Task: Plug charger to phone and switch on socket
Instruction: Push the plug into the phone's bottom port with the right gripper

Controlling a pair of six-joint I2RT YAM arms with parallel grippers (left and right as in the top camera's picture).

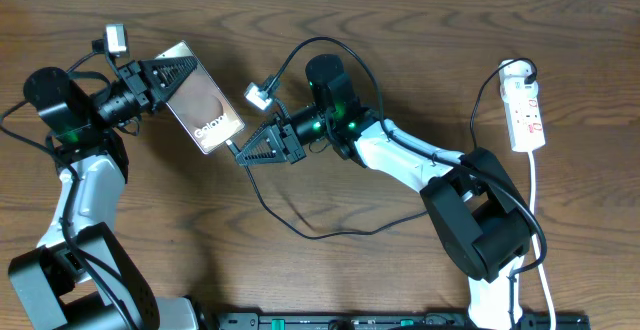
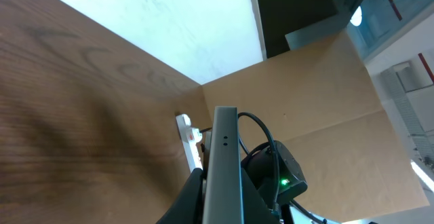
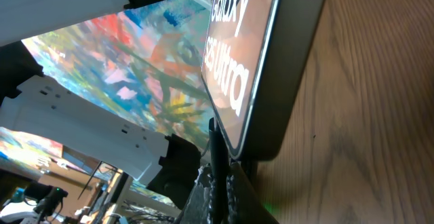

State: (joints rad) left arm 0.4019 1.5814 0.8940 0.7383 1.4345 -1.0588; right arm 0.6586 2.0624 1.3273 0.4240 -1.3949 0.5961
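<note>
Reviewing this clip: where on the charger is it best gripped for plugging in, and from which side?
Just behind the plug tip of the charger, coming along the long axis of the phone toward its lower short edge. The cable is thin and limp, so only a hold near the tip steers it. The right gripper holds it there.

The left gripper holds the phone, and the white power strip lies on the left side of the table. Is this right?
Not quite: the overhead view shows the white power strip on the right side of the table. The left gripper does hold the phone.
</note>
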